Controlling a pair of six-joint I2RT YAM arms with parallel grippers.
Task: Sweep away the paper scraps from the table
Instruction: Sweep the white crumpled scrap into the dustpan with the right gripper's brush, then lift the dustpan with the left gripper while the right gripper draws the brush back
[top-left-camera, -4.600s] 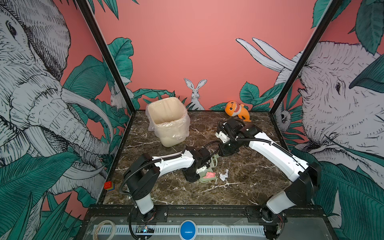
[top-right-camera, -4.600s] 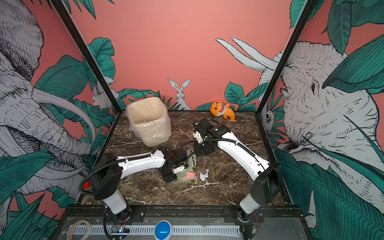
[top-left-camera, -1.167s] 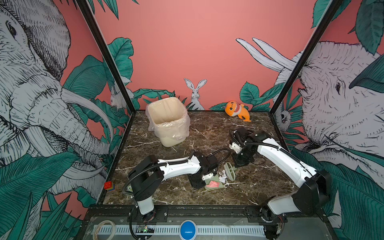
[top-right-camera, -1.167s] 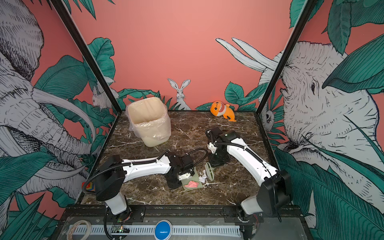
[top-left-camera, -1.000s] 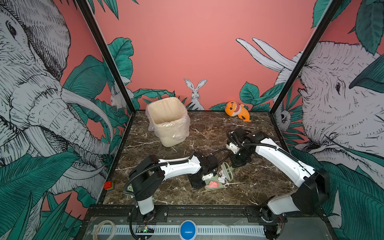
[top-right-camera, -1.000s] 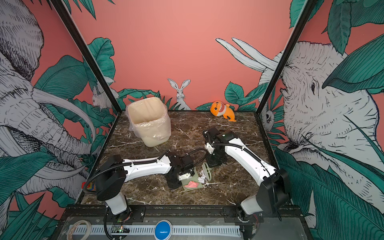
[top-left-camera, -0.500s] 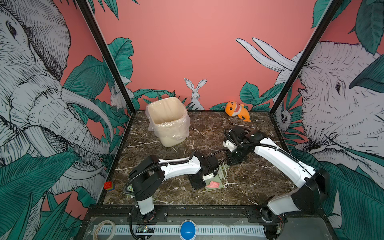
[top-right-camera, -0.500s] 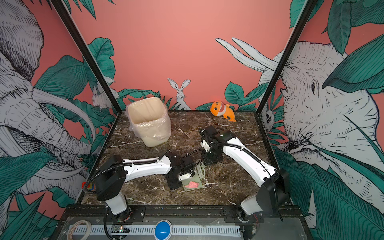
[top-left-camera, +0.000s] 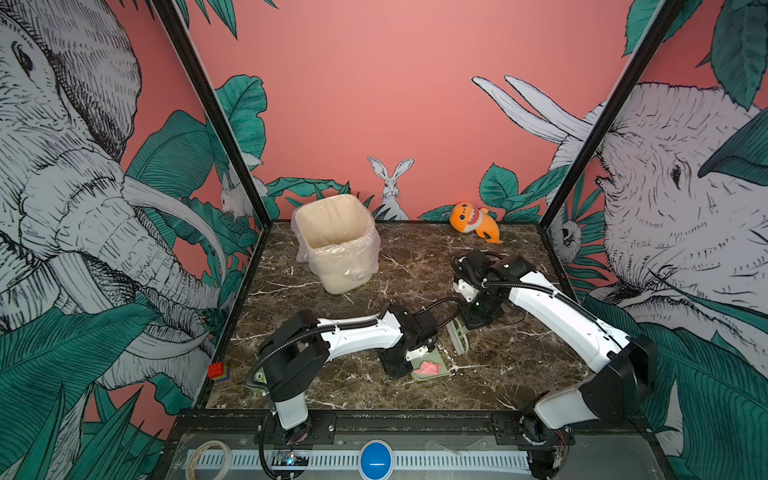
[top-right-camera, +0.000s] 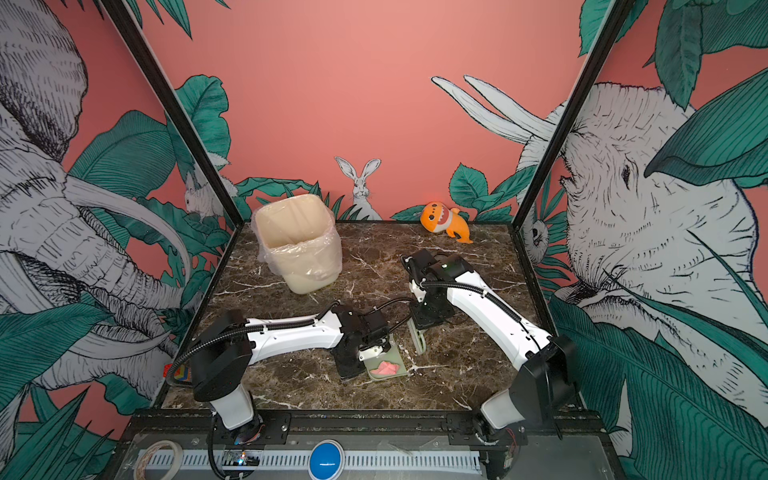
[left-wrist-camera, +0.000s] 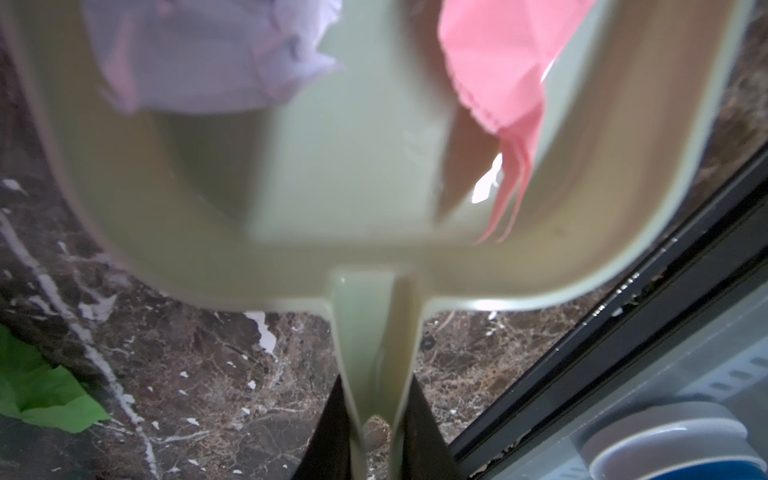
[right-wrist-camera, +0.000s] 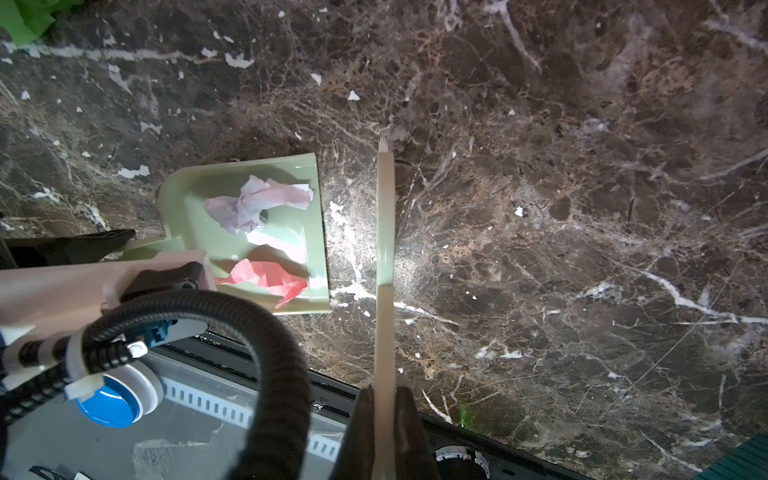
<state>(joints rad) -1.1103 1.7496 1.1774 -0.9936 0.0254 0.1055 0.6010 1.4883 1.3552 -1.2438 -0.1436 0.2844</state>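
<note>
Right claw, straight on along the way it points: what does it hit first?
Probably bare table: the right claw grips the brush, whose tip leads, with only marble ahead. The dustpan lies beside that line, not in it.

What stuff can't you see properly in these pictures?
- Green scrap: cut off by the picture edge in both wrist views.
- Dustpan: blurred in the left wrist view, too close to the camera.
- Bin bottom: hidden by its own front wall in both top views.
- Left fingers: cut off by the bottom edge in the left wrist view; hidden under the wrist in both top views.
</note>
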